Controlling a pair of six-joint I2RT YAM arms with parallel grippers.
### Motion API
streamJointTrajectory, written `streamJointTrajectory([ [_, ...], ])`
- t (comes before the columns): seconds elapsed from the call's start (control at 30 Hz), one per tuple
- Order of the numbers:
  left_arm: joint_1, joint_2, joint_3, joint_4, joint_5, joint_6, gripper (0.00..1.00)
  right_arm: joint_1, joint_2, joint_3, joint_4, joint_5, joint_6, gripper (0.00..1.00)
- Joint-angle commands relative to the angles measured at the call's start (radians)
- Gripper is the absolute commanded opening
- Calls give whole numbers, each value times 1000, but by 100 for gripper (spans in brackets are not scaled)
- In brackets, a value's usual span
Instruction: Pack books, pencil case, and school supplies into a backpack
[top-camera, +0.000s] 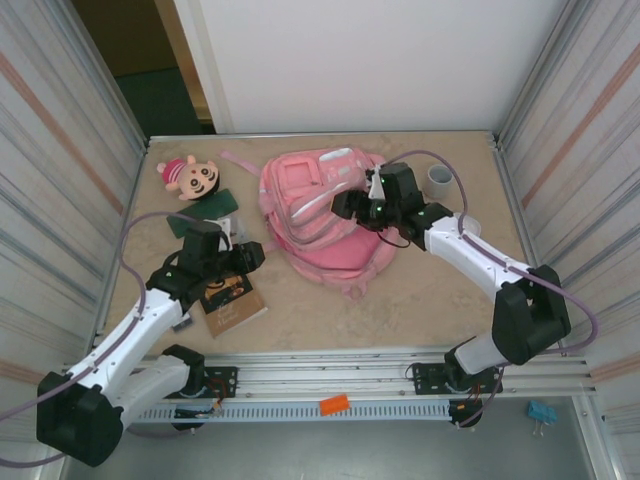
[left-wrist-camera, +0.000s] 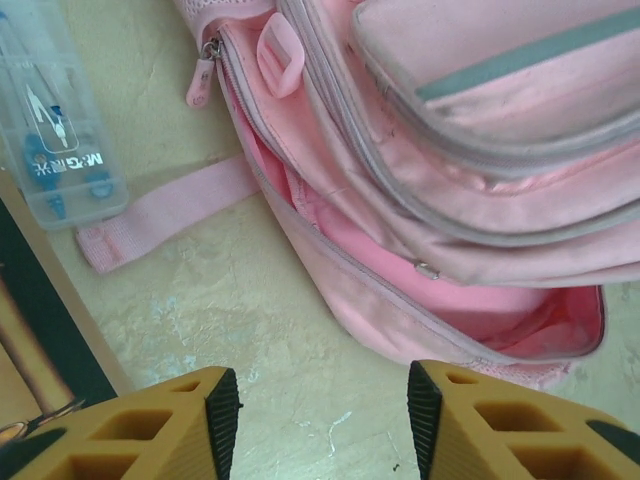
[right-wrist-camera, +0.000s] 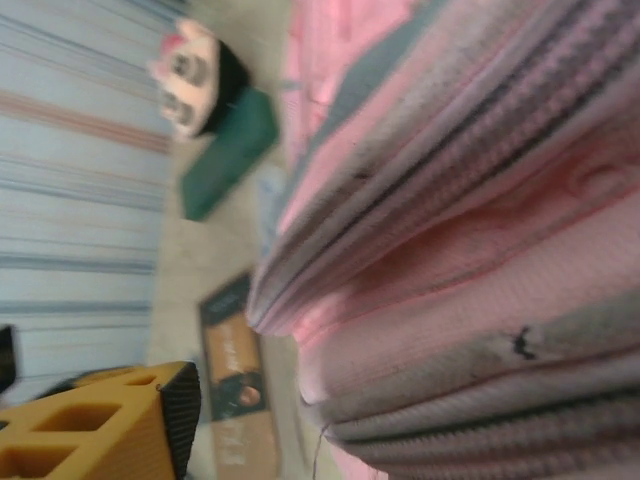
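While left hand (left-wrist-camera: 315, 415) spread, empty, right hand (top-camera: 348, 207) half hidden at backpack (top-camera: 325, 250), state unclear

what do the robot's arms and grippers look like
The left arm and right arm are white rounded links joined by bulky black joints, each trailing a pale lilac cable. The gripper bodies are black. The left gripper has two yellow-orange fingers with lattice cut-outs and black pads; the right gripper has a matching finger in its wrist view.
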Motion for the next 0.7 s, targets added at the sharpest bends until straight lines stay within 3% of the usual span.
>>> streamJointTrajectory([
  [0.0, 0, 17, -5, 16, 8, -27, 49, 25, 14, 89, -281, 155, -9, 72],
  [0.23, 0, 13, 9, -39, -98, -80, 49, 93, 81, 203, -619, 398, 5, 80],
  [0.43, 20, 22, 24, -121, -198, -105, 52, 126, 131, 299, -791, 442, 8, 88],
  [0.57, 24, 21, 1, -91, -168, -118, 53, 132, 104, 277, -758, 399, 6, 90],
  [0.67, 27, 33, -12, -55, -134, -134, 52, 111, 53, 194, -603, 280, -8, 89],
])
